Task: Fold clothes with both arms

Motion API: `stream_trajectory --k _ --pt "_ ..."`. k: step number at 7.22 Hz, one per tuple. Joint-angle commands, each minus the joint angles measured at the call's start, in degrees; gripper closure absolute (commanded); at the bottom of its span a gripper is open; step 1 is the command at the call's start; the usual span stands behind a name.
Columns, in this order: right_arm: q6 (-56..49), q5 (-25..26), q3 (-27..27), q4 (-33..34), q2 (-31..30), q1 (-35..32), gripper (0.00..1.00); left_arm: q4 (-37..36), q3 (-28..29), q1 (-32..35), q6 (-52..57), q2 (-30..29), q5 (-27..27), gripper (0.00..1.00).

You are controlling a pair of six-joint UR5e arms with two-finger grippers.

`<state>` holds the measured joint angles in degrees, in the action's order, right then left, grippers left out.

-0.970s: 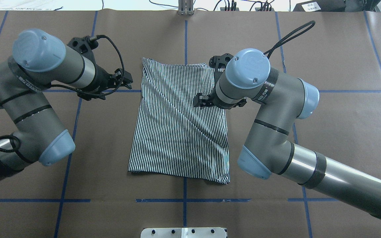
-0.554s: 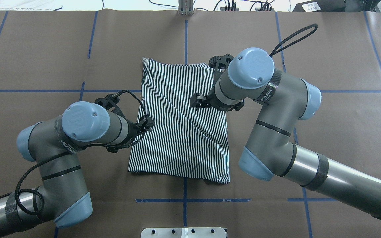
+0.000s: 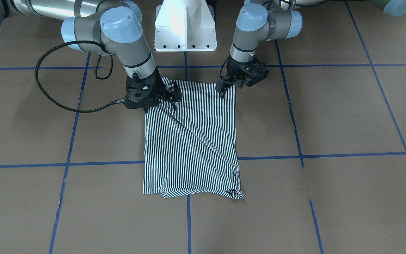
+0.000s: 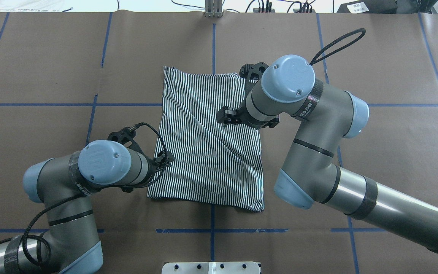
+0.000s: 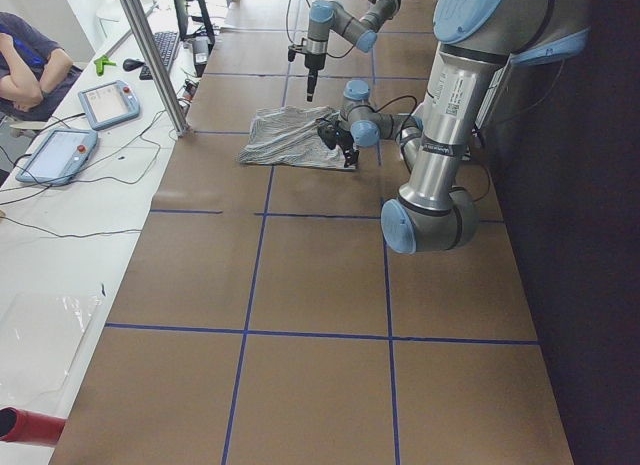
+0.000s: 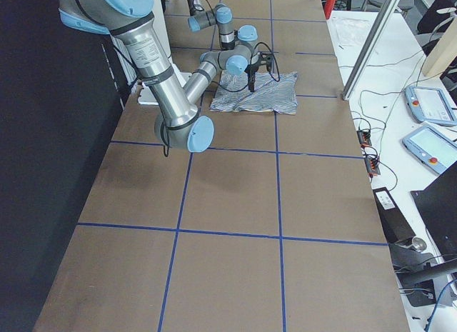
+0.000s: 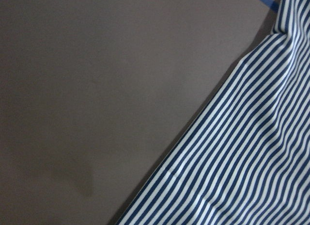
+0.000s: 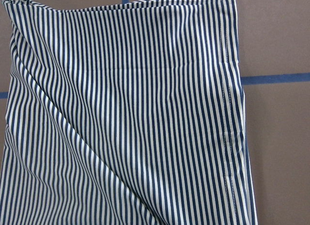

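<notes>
front-facing view: the striped shirt (image 3: 192, 141) lies flat on the brown paper table (image 3: 330, 116), folded into a long panel with a diagonal crease across it. the left gripper (image 3: 222, 91) points down at the shirt's edge close to the robot-side corner. i cannot tell whether its fingers are parted. the right gripper (image 3: 173, 98) hangs over the other side with its fingers apparently spread and nothing between them. the black cable (image 3: 53, 97) on the right arm loops low and could drag on the paper in a wide sweep.

overhead view: the grippers sit at unequal stations along the shirt. if they lifted from there, i judge the crease would deepen and the fold would land skewed.

left side view: a metal post (image 5: 150, 55) and a person (image 5: 30, 65) are past the table's far side, well apart from the shirt.

right side view: the right gripper is raised above the cloth, not on it.

left wrist view: the shirt's edge runs diagonally over bare paper. a shallow pinch here might catch only the top layer and peel the stack apart.

right wrist view: a stitched hem (image 8: 227, 113) runs near a blue tape line (image 8: 276, 79). brown paper shows above the shirt and beside it, with the widest stretch on the right.
</notes>
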<state>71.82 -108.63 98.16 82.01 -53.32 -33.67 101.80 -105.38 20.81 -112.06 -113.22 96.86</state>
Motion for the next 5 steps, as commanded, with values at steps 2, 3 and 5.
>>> stream_trajectory --k 2,3,5 --pt "0.17 0.00 0.11 -0.01 -0.03 0.00 0.00 -1.94 0.00 -2.18 -2.28 0.11 -0.88 0.03" --pt "0.17 0.00 0.11 -0.01 -0.03 0.00 0.00 -2.83 -0.09 -2.18 -2.28 0.11 -0.88 0.04" --pt "0.95 0.00 0.19 -0.01 0.14 0.09 0.00 -2.92 -0.09 -2.09 -2.28 0.28 -0.88 0.06"
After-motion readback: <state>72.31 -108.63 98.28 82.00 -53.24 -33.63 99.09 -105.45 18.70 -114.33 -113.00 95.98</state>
